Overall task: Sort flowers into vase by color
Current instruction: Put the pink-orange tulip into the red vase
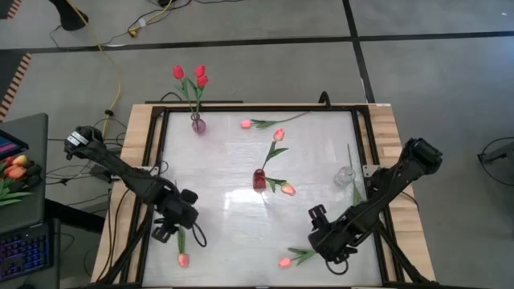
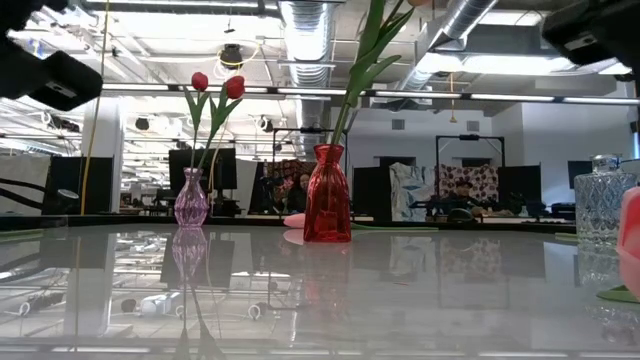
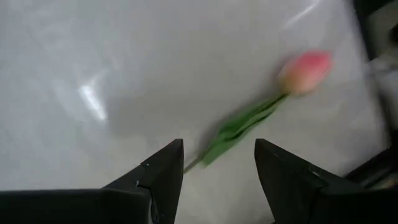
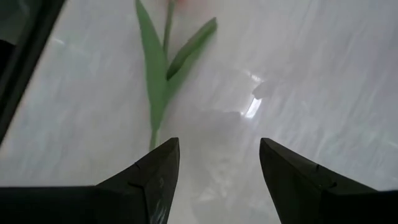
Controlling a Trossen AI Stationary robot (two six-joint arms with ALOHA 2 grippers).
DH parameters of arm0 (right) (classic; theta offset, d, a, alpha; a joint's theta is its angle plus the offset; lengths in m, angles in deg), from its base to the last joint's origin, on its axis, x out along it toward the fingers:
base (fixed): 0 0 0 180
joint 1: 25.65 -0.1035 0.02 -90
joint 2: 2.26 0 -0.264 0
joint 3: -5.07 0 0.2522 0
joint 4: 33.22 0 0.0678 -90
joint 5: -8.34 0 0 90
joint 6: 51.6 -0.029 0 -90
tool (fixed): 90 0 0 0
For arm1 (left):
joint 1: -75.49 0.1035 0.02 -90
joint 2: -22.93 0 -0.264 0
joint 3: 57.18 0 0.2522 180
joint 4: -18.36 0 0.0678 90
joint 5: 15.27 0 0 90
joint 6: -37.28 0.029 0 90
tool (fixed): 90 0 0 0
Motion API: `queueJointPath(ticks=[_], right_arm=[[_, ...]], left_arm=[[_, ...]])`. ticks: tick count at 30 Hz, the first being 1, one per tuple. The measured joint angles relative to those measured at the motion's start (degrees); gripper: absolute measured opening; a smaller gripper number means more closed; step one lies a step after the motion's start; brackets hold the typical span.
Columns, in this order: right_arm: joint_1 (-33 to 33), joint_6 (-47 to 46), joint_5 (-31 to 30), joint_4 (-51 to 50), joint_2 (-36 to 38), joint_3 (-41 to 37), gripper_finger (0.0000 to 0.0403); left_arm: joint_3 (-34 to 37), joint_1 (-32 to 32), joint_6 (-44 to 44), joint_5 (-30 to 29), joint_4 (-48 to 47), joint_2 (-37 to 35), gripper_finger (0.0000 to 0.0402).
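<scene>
The job looks partly done. Three red tulips (image 1: 193,77) stand in the purple vase (image 1: 198,124) at the far edge of the desk (image 1: 217,160). The red vase (image 1: 259,179) sits in the middle, with two pink tulips (image 1: 275,138) in it. The clear vase (image 1: 345,175), on the right of the red vase, is empty.

Four tulips lie flat. One pink tulip (image 1: 250,124) lies beyond the red vase. One (image 1: 286,189) lies just beside the clear vase. One (image 1: 182,255) lies near the front on the left, under the left end effector (image 1: 165,231). One (image 1: 287,260) lies near the front on the right, beside the right end effector (image 1: 315,215). Both end effectors are partly open and hold nothing.

The desk top is white and shiny with a black frame and wood sides. Behind it is a big office room with pipes and lights on the ceiling.
</scene>
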Motion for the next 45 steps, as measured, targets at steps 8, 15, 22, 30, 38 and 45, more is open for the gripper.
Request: queueJointPath(ticks=[8,15,22,30,38,45], right_arm=[[-0.22,0.03,-0.08,0.19,0.30,0.00,0.0249],[-0.22,0.16,-0.08,0.13,0.32,0.00,0.0249],[-0.13,0.14,-0.06,0.75,0.32,0.00,0.0249],[-0.13,-0.01,0.10,1.34,0.34,0.00,0.0249],[-0.26,-1.13,0.16,2.35,0.36,0.00,0.0249],[-0.26,-2.59,0.91,2.50,0.36,0.00,0.0249]], left_arm=[[7.15,-0.31,1.52,0.11,-0.84,-0.02,0.0185],[7.91,-0.54,1.30,-2.42,-0.29,4.10,0.0185],[6.94,-2.14,1.90,-0.74,-1.04,15.24,0.0185],[1.56,-2.20,8.51,-9.90,-1.61,16.32,0.0185],[-2.46,-2.17,15.26,-14.94,-3.66,16.04,0.0185],[-3.16,-1.22,0.95,-14.74,7.05,16.04,0.0185]])
